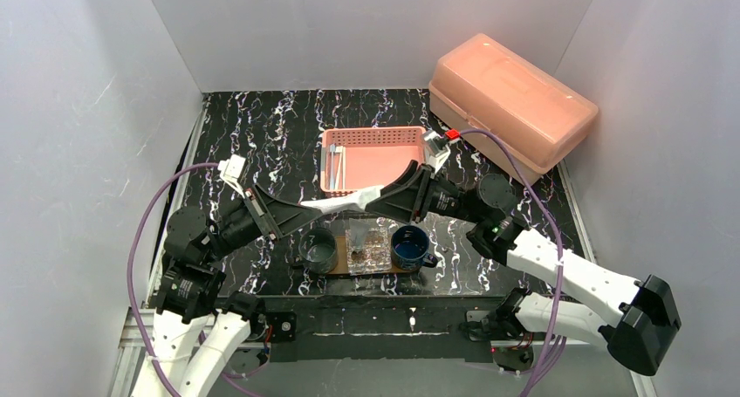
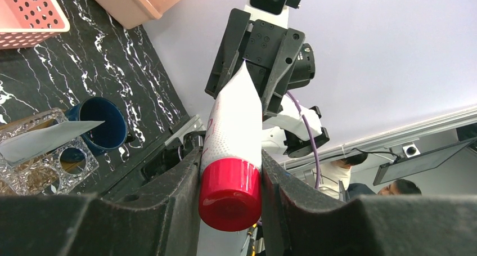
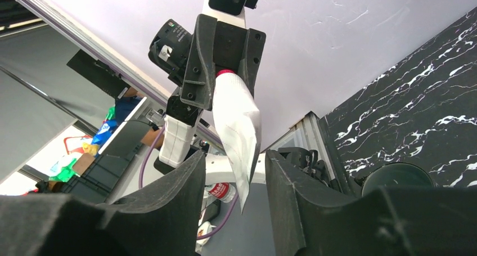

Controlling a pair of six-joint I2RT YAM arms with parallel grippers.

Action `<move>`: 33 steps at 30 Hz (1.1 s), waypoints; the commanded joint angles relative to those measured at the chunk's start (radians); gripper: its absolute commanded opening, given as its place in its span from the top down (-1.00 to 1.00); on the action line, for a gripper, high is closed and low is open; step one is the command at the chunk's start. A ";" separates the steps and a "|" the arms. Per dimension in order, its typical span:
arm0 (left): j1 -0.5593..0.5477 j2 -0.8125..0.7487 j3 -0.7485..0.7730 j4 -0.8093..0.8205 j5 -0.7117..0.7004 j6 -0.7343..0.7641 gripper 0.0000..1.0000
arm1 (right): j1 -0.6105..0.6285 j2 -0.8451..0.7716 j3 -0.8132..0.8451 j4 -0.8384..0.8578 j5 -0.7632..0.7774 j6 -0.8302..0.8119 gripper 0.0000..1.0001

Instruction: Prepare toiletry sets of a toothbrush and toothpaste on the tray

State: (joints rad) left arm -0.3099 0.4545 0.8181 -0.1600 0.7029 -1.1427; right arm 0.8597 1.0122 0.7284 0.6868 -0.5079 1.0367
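Observation:
A white toothpaste tube point(image 1: 340, 203) with a red cap point(image 2: 230, 194) hangs level above the cups. My left gripper point(image 1: 301, 212) is shut on its cap end point(image 2: 230, 180). My right gripper point(image 1: 377, 198) faces it; its jaws stand open round the tube's flat tail point(image 3: 239, 126), with a gap on the left side point(image 3: 235, 160). Below, the brown tray point(image 1: 388, 270) carries a grey-green cup point(image 1: 318, 250), a clear glass point(image 1: 368, 247) and a blue mug point(image 1: 410, 246). Slim white toothbrushes point(image 1: 334, 163) lie in the pink basket point(image 1: 384, 157). A flat pale item point(image 2: 45, 140) leans out of the clear glass point(image 2: 45, 171).
A large salmon lidded box point(image 1: 510, 100) stands at the back right, clear of the basket's corner. White walls close in on three sides of the black marbled table point(image 1: 253, 135). Both arms meet over the middle, above the cups.

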 commanded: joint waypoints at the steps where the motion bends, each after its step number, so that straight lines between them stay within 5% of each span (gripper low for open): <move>1: -0.003 -0.013 -0.002 0.073 0.004 0.002 1.00 | 0.011 0.012 0.019 0.088 0.004 0.008 0.01; 26: -0.003 -0.025 -0.007 0.039 0.057 0.043 1.00 | 0.016 0.028 0.012 0.109 0.025 0.006 0.21; 29: -0.003 -0.021 -0.005 0.039 0.058 0.044 1.00 | 0.018 0.030 0.014 0.110 0.021 0.006 0.35; 33: -0.003 -0.018 -0.004 0.035 0.060 0.049 1.00 | 0.019 0.034 0.015 0.106 0.015 0.001 0.94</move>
State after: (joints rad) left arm -0.3099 0.4404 0.8101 -0.1463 0.7403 -1.1084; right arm 0.8719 1.0428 0.7284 0.7391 -0.4976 1.0447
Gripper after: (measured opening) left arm 0.343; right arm 0.170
